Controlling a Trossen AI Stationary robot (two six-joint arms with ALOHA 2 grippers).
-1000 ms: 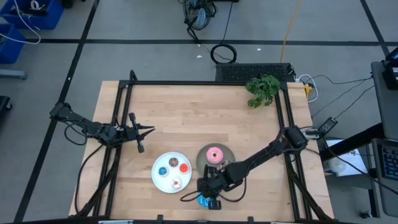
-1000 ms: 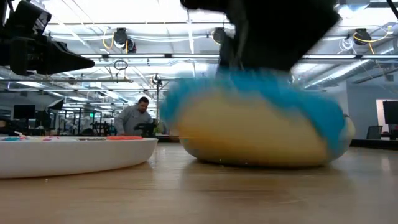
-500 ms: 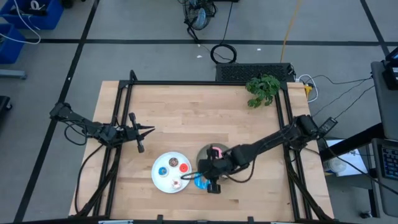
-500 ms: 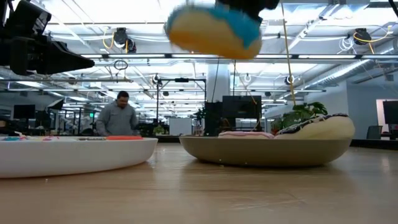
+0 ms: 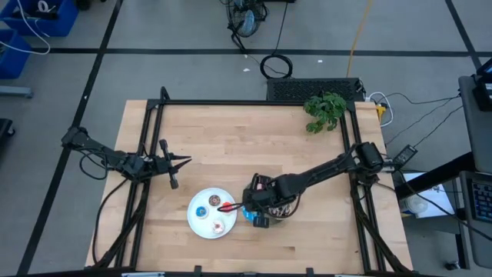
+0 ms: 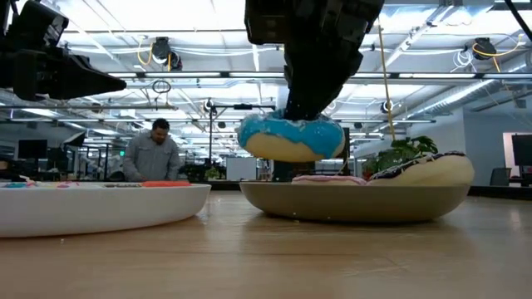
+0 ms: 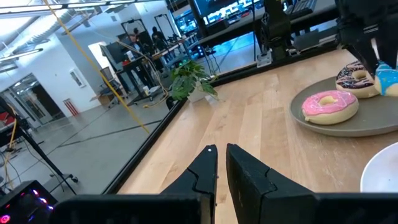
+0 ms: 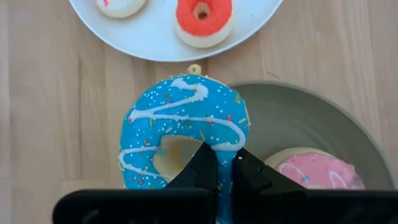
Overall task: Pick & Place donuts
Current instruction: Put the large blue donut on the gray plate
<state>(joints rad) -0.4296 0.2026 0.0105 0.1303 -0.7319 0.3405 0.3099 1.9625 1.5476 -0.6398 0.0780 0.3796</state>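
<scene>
A bright blue ring donut (image 8: 183,134) with white icing lines hangs in my right gripper (image 8: 224,168), which is shut on it. It is over the left rim of the grey plate (image 6: 357,202), next to the white plate (image 5: 201,223). A pink donut (image 7: 329,106) lies flat on the grey plate and a dark brown sprinkled donut (image 7: 356,78) leans tilted on its rim. Tiny donuts lie on the white plate, among them a red one (image 8: 202,15) and a blue one (image 5: 201,211). My left gripper (image 7: 221,152) waits at the table's left side, shut and holding nothing. My right gripper pinches one side of the blue donut's ring (image 8: 225,144). One finger (image 8: 200,163) stands at the hole and the other (image 8: 250,169) on the outer rim. The fingers slant down from the table's right. The donut hangs clear, roughly level, icing up (image 6: 291,133).
A small green plant (image 5: 325,110) stands at the table's far right corner. Bare wood lies across the table's far half and between my left gripper (image 5: 184,160) and the plates. A person stands in the room beyond the table (image 6: 150,154).
My right gripper has carried the blue donut up off the table near the front edge and toward the far edge. The donut has been lifted clear and now hangs lower over the grey plate's left rim.
</scene>
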